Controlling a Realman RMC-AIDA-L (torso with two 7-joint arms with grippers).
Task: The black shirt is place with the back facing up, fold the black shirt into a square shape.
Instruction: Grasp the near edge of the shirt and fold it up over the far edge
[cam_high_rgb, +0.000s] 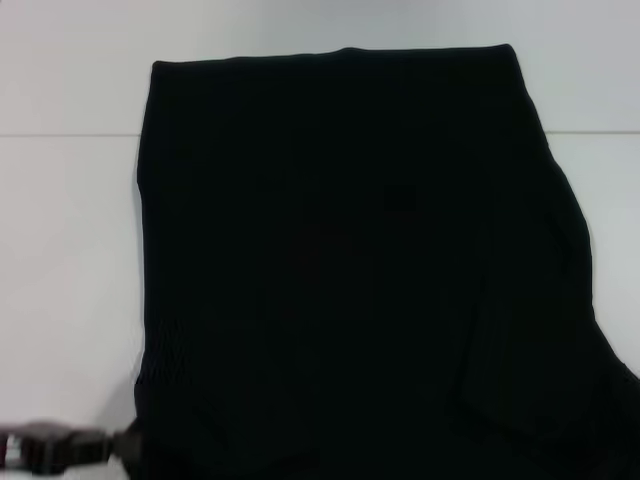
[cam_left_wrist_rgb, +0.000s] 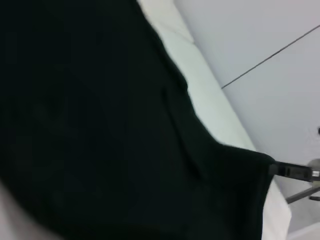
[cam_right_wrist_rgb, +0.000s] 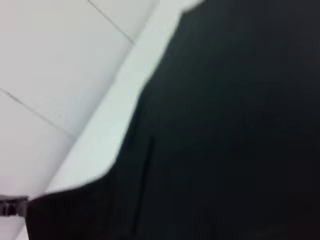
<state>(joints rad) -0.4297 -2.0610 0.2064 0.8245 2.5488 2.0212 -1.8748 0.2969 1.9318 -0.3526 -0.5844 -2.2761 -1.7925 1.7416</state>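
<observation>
The black shirt (cam_high_rgb: 350, 270) lies spread across the white table (cam_high_rgb: 60, 250), filling most of the head view. The left gripper (cam_high_rgb: 55, 447) sits at seven o'clock beside its near corner. Both grippers' fingers are nearly closed.

The head camera looks forward and down over most of the black shirt (cam_high_rgb: 350, 270) on the white bench (cam_high_rgb: 70, 250), while both wrist cameras sit close above the cloth, each sharing one shirt edge against the bench.

The left gripper (cam_high_rgb: 60, 447) sits low at the near left edge; the right arm is out of the head view.
</observation>
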